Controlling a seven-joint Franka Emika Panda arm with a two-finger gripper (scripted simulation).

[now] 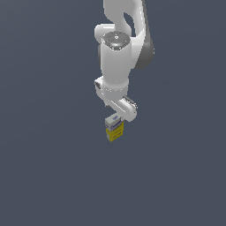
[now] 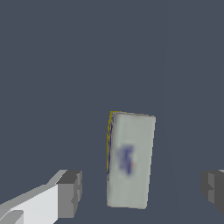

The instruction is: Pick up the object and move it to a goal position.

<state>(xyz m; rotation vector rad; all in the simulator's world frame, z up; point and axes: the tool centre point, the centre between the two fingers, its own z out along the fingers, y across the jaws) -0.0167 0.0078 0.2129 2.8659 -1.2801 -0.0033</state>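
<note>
The object (image 1: 114, 128) is a small box with a yellow lower half and a white upper half with blue print. It stands upright on the dark grey floor, right under my hand in the exterior view. In the wrist view its white top face (image 2: 130, 159) with a blurred blue mark lies between my two fingers. My gripper (image 2: 142, 190) is open: one grey fingertip (image 2: 70, 192) is on one side of the box and the other fingertip (image 2: 213, 189) on the other side, both apart from it. In the exterior view the hand hides the fingers.
The white arm (image 1: 117, 57) reaches down from above the box in the exterior view. The floor (image 1: 44, 154) is a plain dark grey surface with nothing else showing on it.
</note>
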